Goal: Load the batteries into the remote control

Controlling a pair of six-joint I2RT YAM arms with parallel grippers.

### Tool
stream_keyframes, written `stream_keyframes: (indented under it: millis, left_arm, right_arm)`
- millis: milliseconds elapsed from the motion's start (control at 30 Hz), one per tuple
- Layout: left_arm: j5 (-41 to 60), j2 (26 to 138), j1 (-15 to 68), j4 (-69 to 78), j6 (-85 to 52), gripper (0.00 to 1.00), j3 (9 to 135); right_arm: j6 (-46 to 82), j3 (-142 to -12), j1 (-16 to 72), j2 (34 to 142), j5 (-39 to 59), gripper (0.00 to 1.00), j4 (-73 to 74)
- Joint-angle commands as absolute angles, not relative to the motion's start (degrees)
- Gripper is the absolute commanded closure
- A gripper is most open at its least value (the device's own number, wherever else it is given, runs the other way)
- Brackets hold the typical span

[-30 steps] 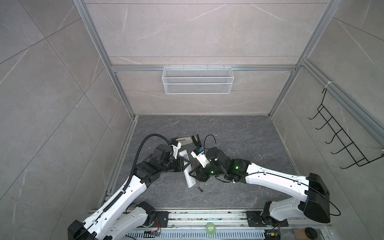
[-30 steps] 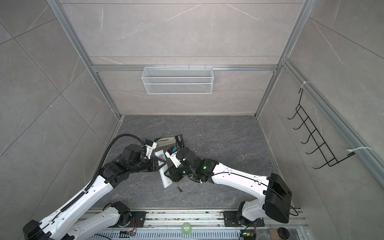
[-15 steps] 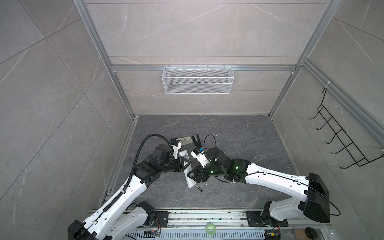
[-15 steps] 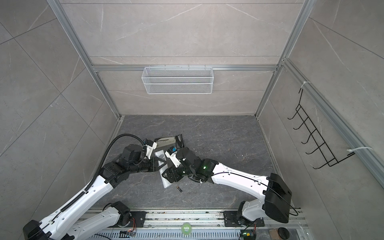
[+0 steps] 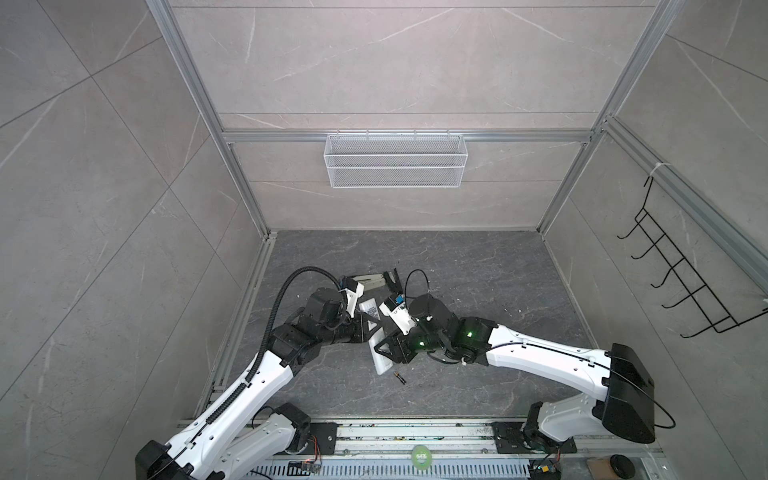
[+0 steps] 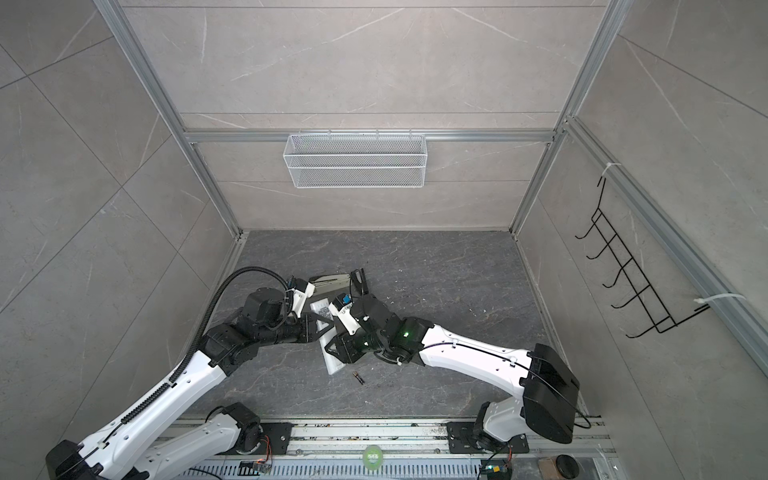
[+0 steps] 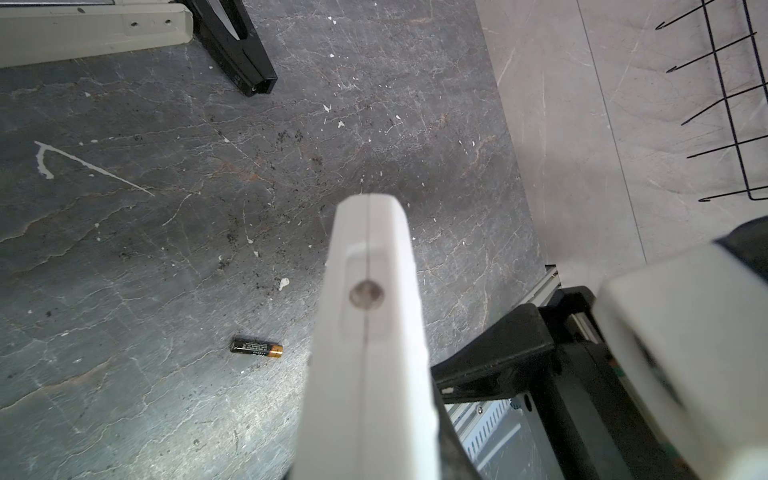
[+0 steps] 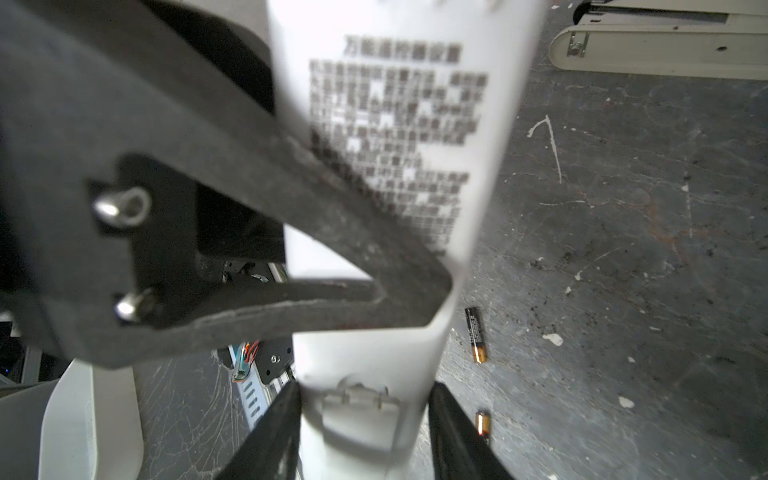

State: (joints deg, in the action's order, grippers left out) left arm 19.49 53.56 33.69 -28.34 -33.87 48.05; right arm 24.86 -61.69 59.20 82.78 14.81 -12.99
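The white remote control (image 5: pixel 382 362) is lifted off the floor, back side up, with its printed label (image 8: pixel 395 124) facing the right wrist camera. My left gripper (image 5: pixel 371 330) is shut on the remote's middle, and one of its black fingers (image 8: pixel 291 208) crosses the label. My right gripper (image 8: pixel 365 415) is closing on the remote's near end beside the battery latch, one finger on each long edge. One of the batteries (image 5: pixel 399 377) lies on the floor just in front of the remote. A second battery (image 8: pixel 482 424) is partly hidden behind my right finger.
A beige-and-black stapler (image 5: pixel 374 280) lies open on the floor just behind the grippers. A white wire basket (image 5: pixel 395 160) hangs on the back wall and a black hook rack (image 5: pixel 685 282) on the right wall. The aluminium rail (image 5: pixel 415 432) runs along the front.
The right gripper has shifted slightly at the remote's near end. The left arm, the remote and the floor battery stay where they were.
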Motion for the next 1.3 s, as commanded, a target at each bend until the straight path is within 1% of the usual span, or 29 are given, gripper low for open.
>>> stream_keyframes:
  millis: [0, 133, 467, 933, 1267]
  left_arm:
    - [22.35, 52.37, 33.88, -25.48, -34.41, 1.00, 48.78]
    - [22.39, 52.28, 33.91, -25.36, -34.53, 1.00, 48.67]
    - [22.21, 52.31, 33.92, -25.12, -34.61, 1.00, 48.33]
    - [21.41, 52.58, 33.91, -25.55, -34.27, 1.00, 48.16]
    - [21.01, 52.73, 33.86, -25.66, -34.17, 1.00, 47.81]
  right_arm:
    - [24.99, -61.62, 59.07, 83.34, 15.12, 0.56, -12.04]
    - [25.04, -61.28, 59.04, 83.15, 15.12, 0.60, -11.78]
    - [25.02, -60.91, 58.97, 82.77, 15.47, 0.65, -11.57]
    - [25.04, -60.64, 59.02, 81.26, 15.81, 0.69, -11.55]
    - [24.77, -60.47, 58.97, 79.90, 15.87, 0.70, -11.68]
